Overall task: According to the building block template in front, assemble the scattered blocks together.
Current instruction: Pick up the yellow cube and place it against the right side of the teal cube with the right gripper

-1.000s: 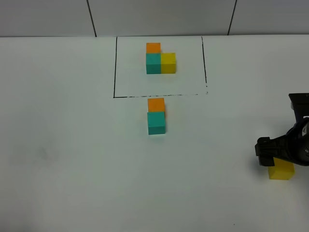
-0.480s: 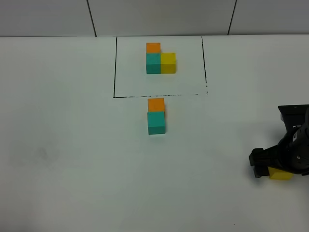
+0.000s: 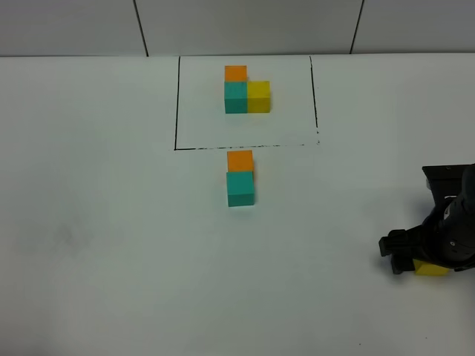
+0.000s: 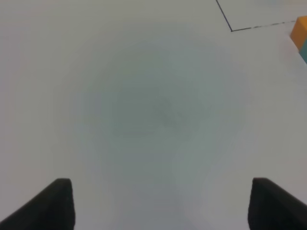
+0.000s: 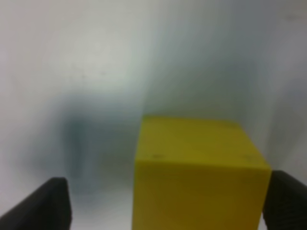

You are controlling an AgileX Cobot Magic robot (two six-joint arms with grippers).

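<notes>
The template (image 3: 246, 92) of joined orange, teal and yellow cubes sits inside a black drawn rectangle at the back. In front of the frame the loose orange cube (image 3: 240, 160) touches the loose teal cube (image 3: 240, 188); the orange one also shows at the edge of the left wrist view (image 4: 300, 32). The loose yellow cube (image 3: 430, 268) lies at the far right, mostly under my right gripper (image 3: 424, 261). In the right wrist view the yellow cube (image 5: 199, 172) sits between the open fingers, nearer one of them. My left gripper (image 4: 160, 203) is open over bare table.
The white table (image 3: 111, 222) ends at a grey panelled wall (image 3: 245, 26) behind the frame. The frame's near line (image 3: 245, 147) runs just behind the loose orange cube.
My right gripper has come down and slightly left over the yellow cube, which now shows less. The other cubes have not moved.
</notes>
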